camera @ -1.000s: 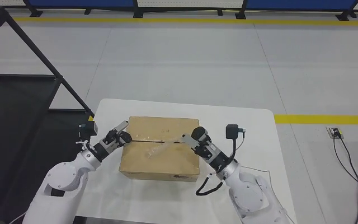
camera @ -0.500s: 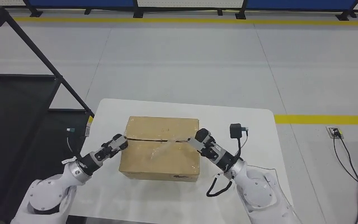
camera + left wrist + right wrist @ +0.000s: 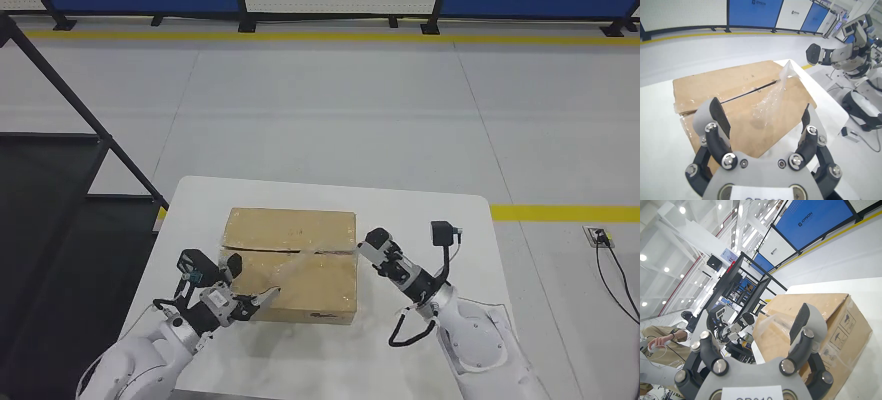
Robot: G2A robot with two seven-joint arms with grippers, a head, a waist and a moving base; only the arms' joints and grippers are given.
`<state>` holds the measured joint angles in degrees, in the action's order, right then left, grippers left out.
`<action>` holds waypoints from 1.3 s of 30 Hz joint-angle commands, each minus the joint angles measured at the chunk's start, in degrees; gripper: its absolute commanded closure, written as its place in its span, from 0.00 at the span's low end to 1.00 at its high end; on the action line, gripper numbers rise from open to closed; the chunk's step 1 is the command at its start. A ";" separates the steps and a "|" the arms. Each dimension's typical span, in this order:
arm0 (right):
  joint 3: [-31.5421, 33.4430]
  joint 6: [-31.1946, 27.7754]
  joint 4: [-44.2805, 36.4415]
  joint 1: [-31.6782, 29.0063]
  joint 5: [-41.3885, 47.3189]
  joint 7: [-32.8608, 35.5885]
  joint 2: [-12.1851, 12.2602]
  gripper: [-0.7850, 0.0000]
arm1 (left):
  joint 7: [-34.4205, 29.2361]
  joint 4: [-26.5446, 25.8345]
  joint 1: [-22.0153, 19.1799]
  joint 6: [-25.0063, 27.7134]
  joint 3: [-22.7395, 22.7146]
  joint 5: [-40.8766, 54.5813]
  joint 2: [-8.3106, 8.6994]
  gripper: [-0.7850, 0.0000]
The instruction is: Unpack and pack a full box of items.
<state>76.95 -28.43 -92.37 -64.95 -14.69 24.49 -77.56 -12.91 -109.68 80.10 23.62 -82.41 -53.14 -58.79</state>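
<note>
Box [image 3: 288,262]: flaps shut, contents hidden; clear tape [image 3: 780,79] faint. L gripper [image 3: 250,284] spread wide at box's 7 o'clock; R gripper [image 3: 369,241] wide, 3 o'clock.

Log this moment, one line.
cardboard box: shut | clear tape: partly peeled | left gripper: open, near corner | right gripper: open, beside box

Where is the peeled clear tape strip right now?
In the top view the clear tape strip lies diagonally across the top seam of the cardboard box, its loose end lifted near the box's right edge, beside the open right gripper.
</note>
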 commanded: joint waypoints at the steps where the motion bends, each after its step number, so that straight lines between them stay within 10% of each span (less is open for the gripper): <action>1: 0.53 -0.25 0.02 -0.56 0.38 -0.10 0.17 0.00 | 4.79 -0.05 0.12 -1.01 0.69 -4.99 -0.16 0.00; 17: 0.69 -0.23 1.97 0.36 1.63 -0.09 0.82 0.00 | 6.65 0.32 0.31 -1.07 3.03 -17.33 -0.18 0.00; 23: 0.78 -0.89 2.89 0.33 2.39 -0.43 1.04 0.00 | 8.88 1.49 0.24 -1.85 4.49 -22.73 -0.35 0.47; 34: 0.92 -1.69 3.26 -0.28 3.01 -1.21 1.45 0.00 | 9.73 4.35 -1.89 -5.07 7.18 -29.80 -0.91 0.59; 39: 0.72 -1.76 3.33 -0.27 3.18 -1.51 1.58 0.00 | 9.61 4.77 -2.23 -4.70 7.51 -29.30 -1.12 1.00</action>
<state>77.71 -30.19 -89.05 -65.24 -11.51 23.02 -76.01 -3.19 -104.87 77.85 18.60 -74.86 -82.96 -59.87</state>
